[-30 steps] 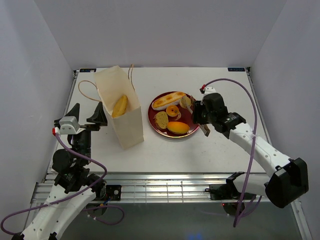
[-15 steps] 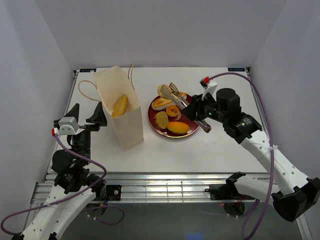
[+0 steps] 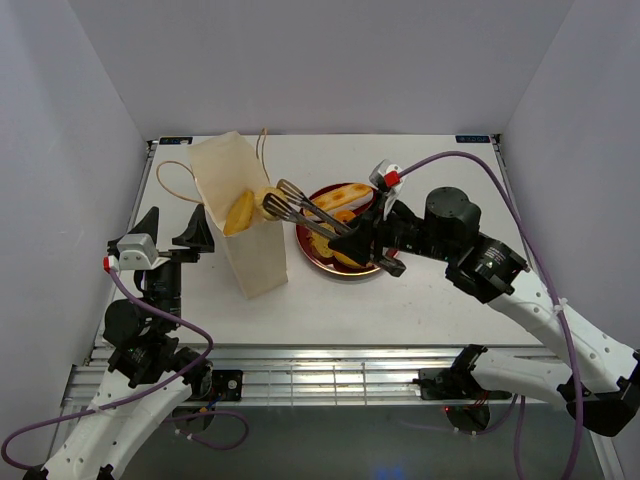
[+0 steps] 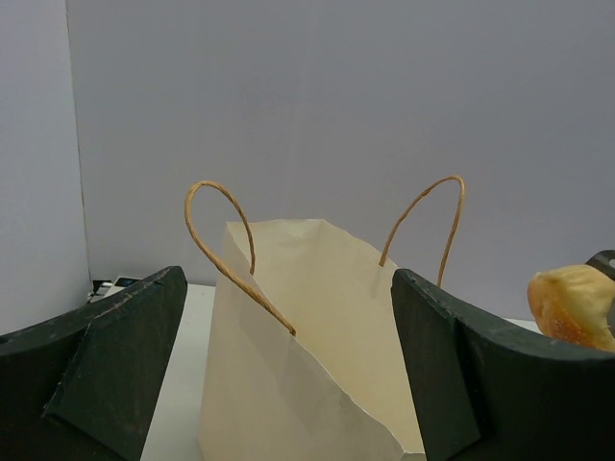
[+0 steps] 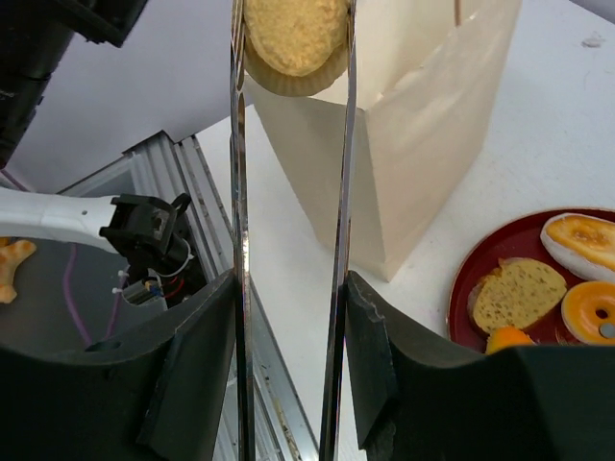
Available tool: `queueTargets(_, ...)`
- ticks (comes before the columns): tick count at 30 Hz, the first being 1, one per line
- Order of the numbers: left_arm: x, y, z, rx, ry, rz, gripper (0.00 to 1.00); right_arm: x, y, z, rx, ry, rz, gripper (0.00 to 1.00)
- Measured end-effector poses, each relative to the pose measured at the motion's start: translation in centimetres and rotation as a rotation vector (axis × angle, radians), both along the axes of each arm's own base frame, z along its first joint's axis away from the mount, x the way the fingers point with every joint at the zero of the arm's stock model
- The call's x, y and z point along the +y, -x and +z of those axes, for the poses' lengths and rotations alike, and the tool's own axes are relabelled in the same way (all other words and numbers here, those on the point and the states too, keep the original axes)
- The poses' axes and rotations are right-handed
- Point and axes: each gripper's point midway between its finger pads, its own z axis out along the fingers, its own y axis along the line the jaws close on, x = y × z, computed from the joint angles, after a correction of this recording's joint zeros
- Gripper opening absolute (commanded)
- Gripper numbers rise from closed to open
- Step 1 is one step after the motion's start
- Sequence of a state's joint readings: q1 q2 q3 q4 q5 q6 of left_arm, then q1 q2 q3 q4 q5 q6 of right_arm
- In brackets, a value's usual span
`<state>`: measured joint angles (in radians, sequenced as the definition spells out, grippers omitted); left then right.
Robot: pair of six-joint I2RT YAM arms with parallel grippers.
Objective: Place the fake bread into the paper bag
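The cream paper bag [image 3: 252, 245] stands upright at the left of the table with a yellow bread piece [image 3: 240, 212] inside. My right gripper [image 3: 362, 240] is shut on metal tongs [image 3: 305, 212], which pinch a round golden roll [image 3: 270, 196] at the bag's open mouth. The right wrist view shows the roll [image 5: 295, 38] between the tong arms [image 5: 237, 192], over the bag [image 5: 413, 125]. My left gripper [image 3: 175, 226] is open and empty, just left of the bag [image 4: 307, 355]. The roll shows at the right edge of the left wrist view [image 4: 572, 305].
A dark-red plate [image 3: 308, 250] right of the bag holds a baguette [image 3: 340, 196], a slice [image 5: 514, 293] and a donut [image 5: 591, 309]. The bag's cord handles [image 4: 216, 240] stick up. White walls surround the table; a metal rail runs along its near edge.
My right arm has lifted the tongs with the roll off the plate and swung them left to the bag's mouth. The left arm has not moved.
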<state>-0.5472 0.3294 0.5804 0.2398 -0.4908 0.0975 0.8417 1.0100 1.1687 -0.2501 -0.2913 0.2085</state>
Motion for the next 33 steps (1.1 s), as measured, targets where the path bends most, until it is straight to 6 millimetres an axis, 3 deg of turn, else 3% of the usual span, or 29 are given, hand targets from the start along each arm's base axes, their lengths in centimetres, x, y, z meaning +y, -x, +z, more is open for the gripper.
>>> queueTargets(7, 0.0, 0.0, 0.0, 0.000, 0.000, 0.000, 0.98, 1.6, 1.2, 0.4, -0.037, 0.003, 0.065, 0.51)
queueTargets(14, -0.1, 0.0, 0.0, 0.000, 0.000, -0.006, 0.98, 3.5, -0.8, -1.6, -0.016, 0.065, 0.045, 0.51)
queueTargets(20, -0.1, 0.2, 0.1, -0.004, 0.001, -0.006, 0.98, 5.0, -2.5, -2.0, -0.015, 0.094, 0.025, 0.52)
queueTargets(22, -0.1, 0.2, 0.1, -0.006, 0.000, -0.005, 0.98, 5.5, -2.9, -1.8, -0.021, 0.092, 0.026, 0.57)
queueTargets(23, 0.0, 0.2, 0.1, -0.005, 0.000, -0.005, 0.98, 5.7, -3.1, -1.8, -0.023, 0.092, 0.026, 0.65)
queueTargets(26, 0.0, 0.2, 0.1, -0.005, 0.000, -0.005, 0.98, 6.1, -3.5, -1.8, -0.033, 0.097, 0.027, 0.72)
queueTargets(33, -0.1, 0.3, 0.1, -0.005, -0.002, -0.009, 0.98, 6.4, -3.8, -1.6, -0.042, 0.098, 0.023, 0.72)
